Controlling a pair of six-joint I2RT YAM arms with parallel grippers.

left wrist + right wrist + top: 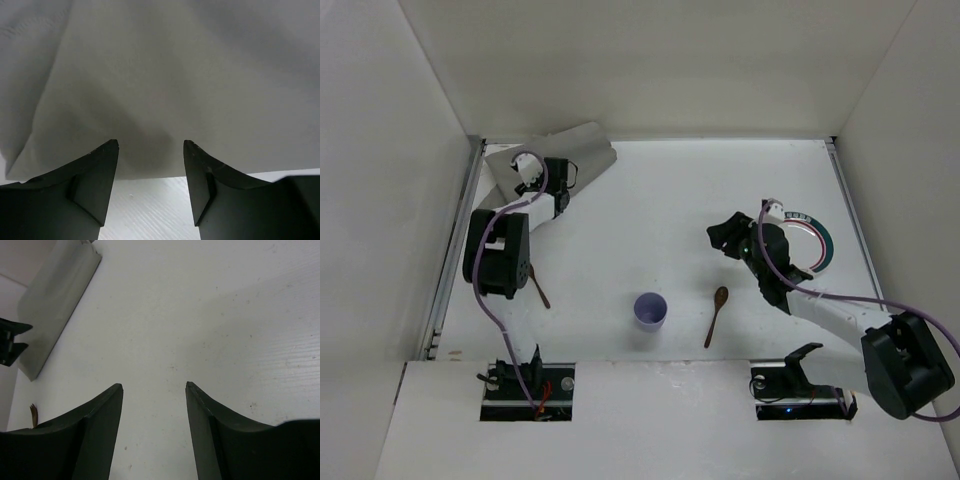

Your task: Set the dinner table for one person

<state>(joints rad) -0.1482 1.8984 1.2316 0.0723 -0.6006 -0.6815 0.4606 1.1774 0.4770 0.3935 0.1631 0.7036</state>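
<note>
**Both grippers agape, nothing in hand**

Left gripper (150, 145) hangs with its jaws apart and nothing between them, nose down over the grey mat (160, 75). That mat lies rumpled in the far left corner, and one edge seems to ride up against the wall (620, 60). It looks a poor spot for a setting. I'd judge the mat wants pulling flat toward the middle first, since the rest goes on it.

Right gripper (154, 386) is likewise parted and empty, poised over bare table (225, 315) right of centre. It sits just beside the green-rimmed plate (817, 243), which the right arm (840, 320) partly covers.

Further out, a wooden spoon (717, 313) and a lilac cup (650, 311) sit near the front middle, apart from each other. Another brown utensil (538, 288) lies half under the left arm (498, 250). White and walled, the table spreads beneath everything, its pieces scattered as if the setting were barely begun.
</note>
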